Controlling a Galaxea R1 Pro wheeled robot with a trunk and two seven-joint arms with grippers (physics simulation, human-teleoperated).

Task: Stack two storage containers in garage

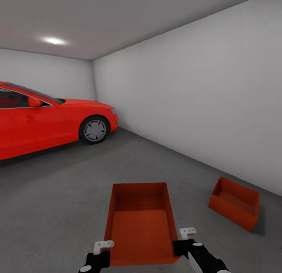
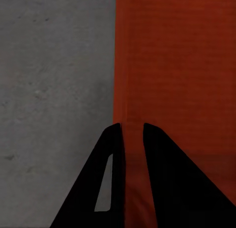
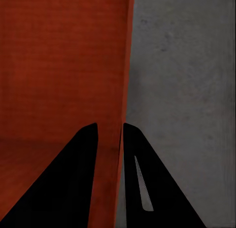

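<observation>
I am in the garage. One orange-red storage container [image 1: 141, 222] is held low in front of me, open side up, over the dark grey floor [image 1: 58, 186]. My left gripper [image 1: 102, 249] is shut on its left wall [image 2: 129, 66], and my right gripper [image 1: 184, 237] is shut on its right wall [image 3: 125, 66]. In each wrist view the thin wall runs between the two black fingers, with the left gripper [image 2: 132, 134] and right gripper [image 3: 110, 132] straddling it. The other storage container [image 1: 235, 204] sits on the floor to my right, turned at an angle, close to the wall.
A red car [image 1: 39, 116] is parked at the left, its front wheel [image 1: 94, 130] toward the back corner. A plain pale wall [image 1: 203, 100] runs along the right. Bare concrete stretches between the car and the containers.
</observation>
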